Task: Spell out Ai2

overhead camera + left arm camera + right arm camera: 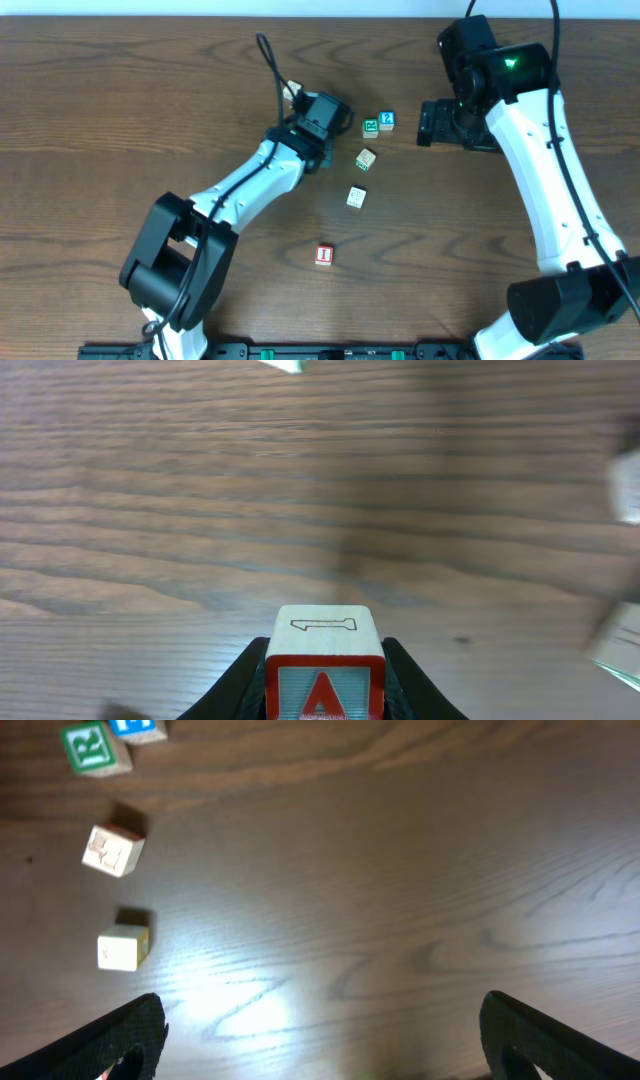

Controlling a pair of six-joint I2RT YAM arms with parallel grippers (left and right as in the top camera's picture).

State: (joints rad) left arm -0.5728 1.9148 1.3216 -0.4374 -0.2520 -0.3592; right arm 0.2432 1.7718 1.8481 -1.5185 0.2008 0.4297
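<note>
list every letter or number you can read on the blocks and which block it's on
"A": held red block, in the left gripper.
"2": blue block.
"R": green block.
"I": lone red block.
Two pale blocks: too blurred to read.

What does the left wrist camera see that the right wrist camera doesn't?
Only the left wrist view: a red A block gripped by the left end effector.

Only the right wrist view: a green R block, a blue block, a pale block, a second pale block, and the right end effector, open and empty.

Both: the brown wooden table. Blurry shapes at the left wrist view's edges may be those same blocks; I cannot tell.
</note>
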